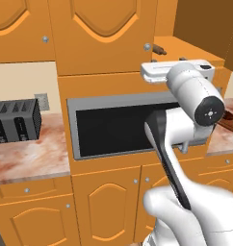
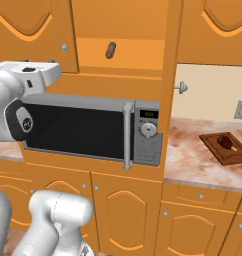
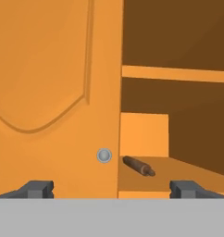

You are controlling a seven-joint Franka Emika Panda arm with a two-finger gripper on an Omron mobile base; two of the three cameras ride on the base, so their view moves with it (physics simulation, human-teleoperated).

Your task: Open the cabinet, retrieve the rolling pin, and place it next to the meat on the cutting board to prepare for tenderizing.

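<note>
The tall orange cabinet has its left door (image 3: 53,92) closed, with a silver knob (image 3: 103,155), and its right door (image 2: 171,75) swung open. On the lower shelf inside lies the brown rolling pin (image 3: 138,166), just past the closed door's edge; its end also pokes out (image 1: 158,49) (image 2: 111,50). My gripper (image 3: 112,190) is open and empty, level with the shelf front, facing the knob and the pin, a short way off. The dark cutting board (image 2: 227,146) lies on the counter at the right with the reddish-brown meat (image 2: 224,141) on it.
A steel-framed microwave (image 2: 93,130) with black glass sits directly below the cabinet, under my hand (image 1: 176,72). A black toaster (image 1: 15,120) stands on the marble counter (image 1: 32,158) to the left. Shorter orange doors (image 2: 123,215) line the base.
</note>
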